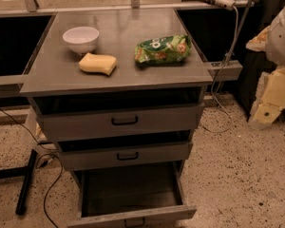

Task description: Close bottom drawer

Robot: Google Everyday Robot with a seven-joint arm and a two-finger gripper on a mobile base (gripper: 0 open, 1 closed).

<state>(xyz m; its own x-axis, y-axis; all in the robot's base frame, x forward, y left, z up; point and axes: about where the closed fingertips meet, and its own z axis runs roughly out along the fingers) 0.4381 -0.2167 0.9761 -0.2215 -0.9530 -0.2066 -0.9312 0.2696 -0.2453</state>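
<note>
Table [118,75] of grey metal fills the middle of your view, its flat top carrying three small things and its front holding three drawers stacked one above another. Around it lies speckled floor [237,175], with a black cable [50,184] trailing on the left.

The bottom drawer [130,194] is pulled far out towards you. Its deep, plain box gapes open, and its front panel sits at the very bottom edge of the frame (the black handle [134,221] is partly cut off there). The top drawer [123,122] and the middle drawer [127,156] each show a dark gap above their fronts, so both stand slightly out too.

At the right edge you see the robot's arm [280,32] in pale shells, well apart from the drawers. The pincer [265,110] hangs at its lower end, off to the right of the table, higher than its top. Whether it is spread or closed, you cannot tell from here.

On the table top, a green snack bag [162,49] lies to the right. A yellow sponge [98,63] lies left of it, and a white bowl [80,38] stands upright just behind the sponge.
</note>
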